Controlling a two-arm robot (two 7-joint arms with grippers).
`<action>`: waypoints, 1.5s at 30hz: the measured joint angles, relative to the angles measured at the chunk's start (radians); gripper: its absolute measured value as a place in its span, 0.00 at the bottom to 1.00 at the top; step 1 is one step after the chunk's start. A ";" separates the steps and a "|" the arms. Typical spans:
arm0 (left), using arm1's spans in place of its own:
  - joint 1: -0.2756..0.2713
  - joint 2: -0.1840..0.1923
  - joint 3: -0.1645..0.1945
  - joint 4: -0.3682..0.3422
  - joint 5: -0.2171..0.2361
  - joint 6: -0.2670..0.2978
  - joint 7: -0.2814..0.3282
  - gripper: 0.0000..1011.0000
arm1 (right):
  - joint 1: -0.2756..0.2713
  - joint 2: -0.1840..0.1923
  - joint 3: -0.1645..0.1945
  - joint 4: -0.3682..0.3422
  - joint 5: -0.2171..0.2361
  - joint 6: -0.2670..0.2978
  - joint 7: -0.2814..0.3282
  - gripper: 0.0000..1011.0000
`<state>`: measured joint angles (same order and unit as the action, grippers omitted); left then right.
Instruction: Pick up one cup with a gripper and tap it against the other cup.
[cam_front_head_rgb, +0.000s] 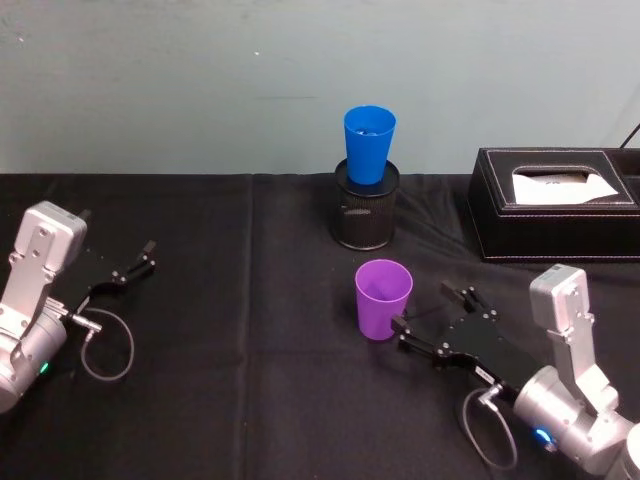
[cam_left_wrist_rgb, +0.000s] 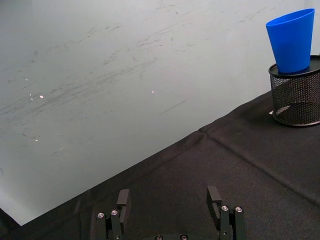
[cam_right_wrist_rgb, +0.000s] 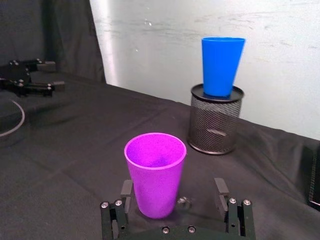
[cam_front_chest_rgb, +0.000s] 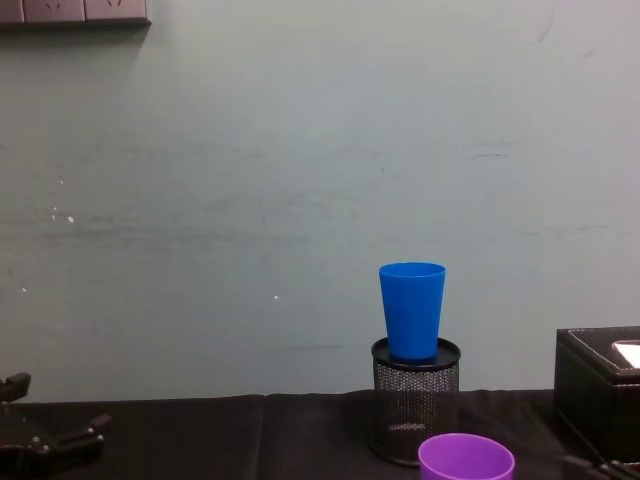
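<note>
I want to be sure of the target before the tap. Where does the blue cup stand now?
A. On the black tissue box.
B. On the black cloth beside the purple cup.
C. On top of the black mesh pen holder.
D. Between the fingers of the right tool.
C: the blue cup stands upright on top of the black mesh pen holder, farther back than the purple cup and apart from it.

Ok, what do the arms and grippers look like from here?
The left arm and right arm are boxy silver-grey links. The left gripper and right gripper are black with two slim fingers, and a grey cable loops at each wrist. The right one carries a white label; its arm shows a blue light.
</note>
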<state>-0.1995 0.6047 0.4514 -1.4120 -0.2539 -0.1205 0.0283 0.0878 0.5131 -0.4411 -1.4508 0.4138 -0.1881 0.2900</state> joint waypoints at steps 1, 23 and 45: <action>0.000 0.000 0.000 0.000 0.000 0.000 0.000 0.99 | 0.004 -0.006 -0.001 0.006 0.000 -0.002 0.004 0.99; 0.000 0.000 0.000 0.000 0.000 0.000 0.000 0.99 | 0.129 -0.160 -0.017 0.195 -0.044 -0.034 0.077 0.99; 0.000 0.000 0.000 0.000 0.000 0.000 0.000 0.99 | 0.125 -0.192 0.025 0.152 -0.091 0.009 0.075 0.74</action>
<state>-0.1995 0.6047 0.4514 -1.4120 -0.2539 -0.1205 0.0283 0.2130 0.3207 -0.4164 -1.2993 0.3231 -0.1788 0.3648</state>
